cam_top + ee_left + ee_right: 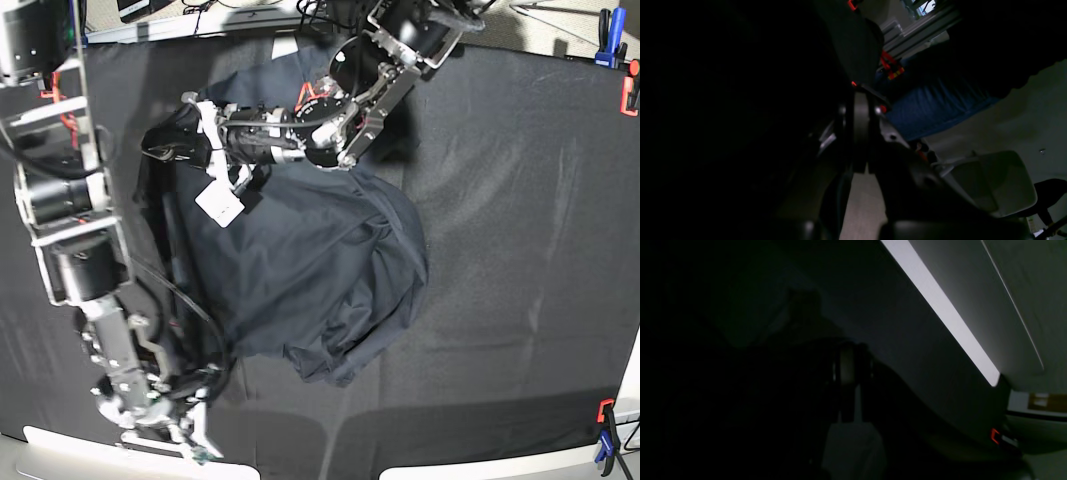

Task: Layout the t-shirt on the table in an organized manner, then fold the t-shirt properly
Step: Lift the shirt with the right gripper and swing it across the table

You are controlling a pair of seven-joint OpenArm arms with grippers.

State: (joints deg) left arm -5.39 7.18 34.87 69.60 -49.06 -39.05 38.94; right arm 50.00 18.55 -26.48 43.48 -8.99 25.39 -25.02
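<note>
The dark grey t-shirt (310, 270) lies crumpled in a heap on the left half of the black table (520, 200). My left gripper (158, 145) reaches across from the top right to the heap's upper left edge and is shut, with fabric bunched around its tip. In the left wrist view its fingers (860, 133) are pressed together and darkness fills the left side. My right gripper (195, 440) is low at the table's near left corner, at the shirt's lower left end. Its fingers (850, 373) are shut; the right wrist view is too dark to show any fabric in them.
Clamps sit at the table's right corners (605, 40) (605, 430). The table's white front edge (940, 306) runs close beside the right gripper. Beyond the table there are blue fabric (933, 103) and a pale chair seat (1000, 180). My right arm's links (70, 200) run along the left edge.
</note>
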